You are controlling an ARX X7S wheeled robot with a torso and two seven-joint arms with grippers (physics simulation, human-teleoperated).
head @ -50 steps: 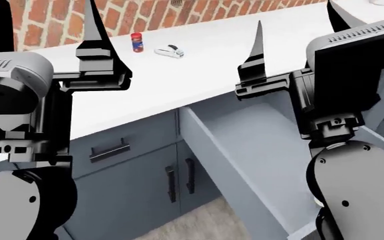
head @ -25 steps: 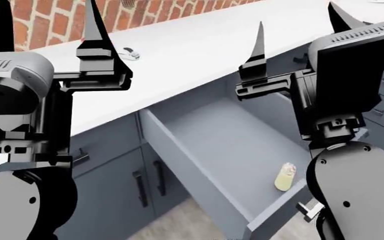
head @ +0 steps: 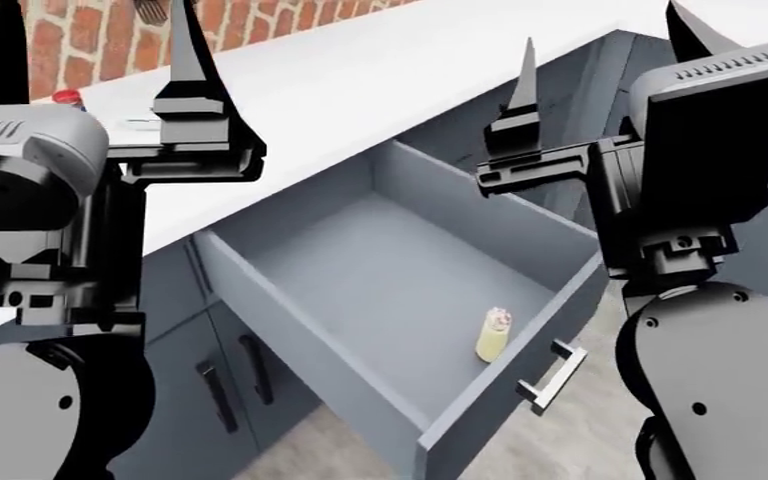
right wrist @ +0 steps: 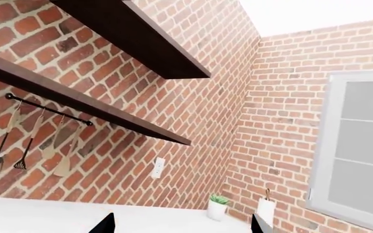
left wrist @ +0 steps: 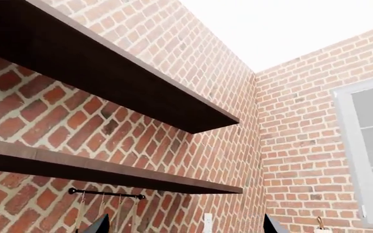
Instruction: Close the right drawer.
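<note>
Right drawer (head: 398, 290): pulled fully out from under the white counter (head: 344, 80), its grey inside exposed; silver bar handle (head: 554, 377) seen on its front.
Bottle (head: 494, 334): a small pale bottle is stood inside the drawer, near the front right corner.
Left gripper (head: 91, 60): held raised above the counter's near edge, fingers spread, nothing between them.
Right gripper (head: 611, 50): held raised over the drawer's back right corner, fingers spread, nothing gripped.
Brick wall (right wrist: 173, 107): shelves and hanging utensils are shown in the wrist views.

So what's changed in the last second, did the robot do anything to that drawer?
Only the view swung: the open right drawer now sits mid-picture, showing its silver handle and a small pale bottle inside. The jar and countertop items slid off leftward. Both claws, left claw and right claw, stayed raised, open and empty.
</note>
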